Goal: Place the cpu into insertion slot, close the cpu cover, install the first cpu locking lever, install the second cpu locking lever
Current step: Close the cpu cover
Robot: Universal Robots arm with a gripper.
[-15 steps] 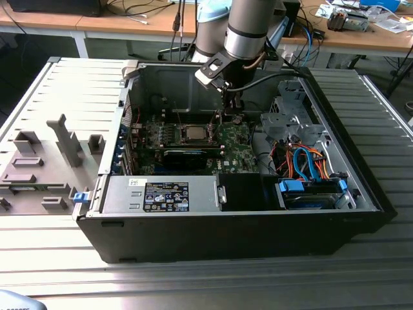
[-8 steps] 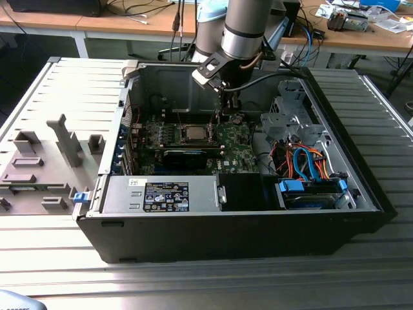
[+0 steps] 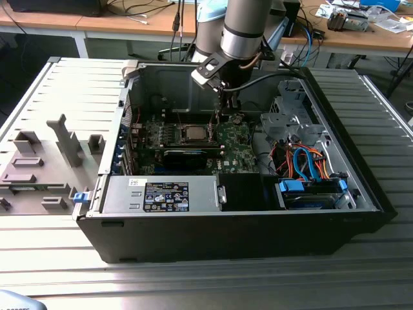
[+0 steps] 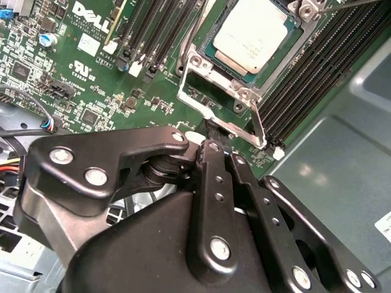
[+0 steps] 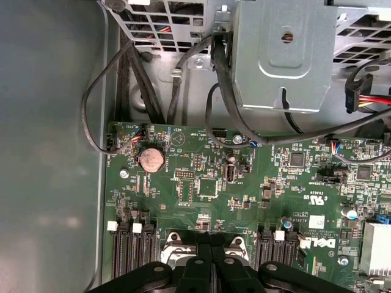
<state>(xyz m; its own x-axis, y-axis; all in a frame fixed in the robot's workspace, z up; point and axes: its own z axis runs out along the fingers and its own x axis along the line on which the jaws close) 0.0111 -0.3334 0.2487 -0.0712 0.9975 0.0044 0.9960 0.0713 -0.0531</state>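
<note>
Cpu (image 4: 250, 33), just one, in the one insertion slot (image 4: 192, 61).

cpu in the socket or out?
In. The cpu lies flat in the insertion slot, inside its silvery rim, metal top showing, in the second wrist view.

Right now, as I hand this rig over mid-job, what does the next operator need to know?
Tool: shut, with its tip at the free edge of the cpu cover. I cannot tell whether it pinches that edge.
cpu: seated in the insertion slot.
Done: cpu placed.
Left: the cpu cover stands raised, not down over the cpu, so closing it and installing both locking levers remain.
</note>
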